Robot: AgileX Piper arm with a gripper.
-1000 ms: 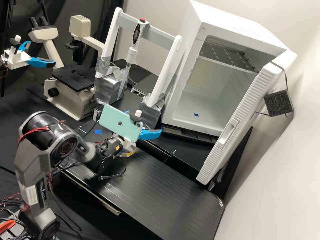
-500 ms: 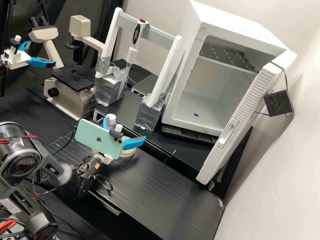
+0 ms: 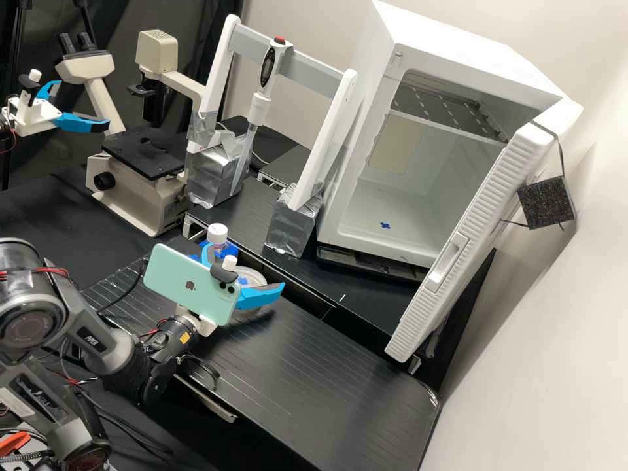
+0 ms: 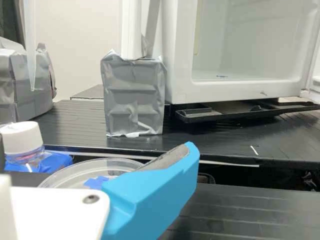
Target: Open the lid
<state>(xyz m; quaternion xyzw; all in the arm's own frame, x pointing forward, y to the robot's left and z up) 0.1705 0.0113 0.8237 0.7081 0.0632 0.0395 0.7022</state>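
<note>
1. Gaping wide, the hand (image 3: pixel 246 267) you run has its two blue fingers well apart, near the dish; you can't tell whether either touches it.
2. Your clear round lid (image 3: pixel 244 271), with a blue patch on it, sits on the dish (image 4: pixel 54 179) on the black desk (image 3: pixel 327 360).
3. For you, high view, clock centred on the hand: at half past ten, close by, a white-capped bottle (image 3: pixel 217 233) with a coloured marking, too small to tell.
4. Between eight and nine, a mint phone (image 3: pixel 190 288) bears a dark logo; beyond it, your arm carries pale print and a yellow sticker (image 3: pixel 185 338).
5. At twelve, well apart, you have a pipette (image 3: pixel 260 110); at two, a white cabinet (image 3: pixel 484 59), its door swung out.
</note>
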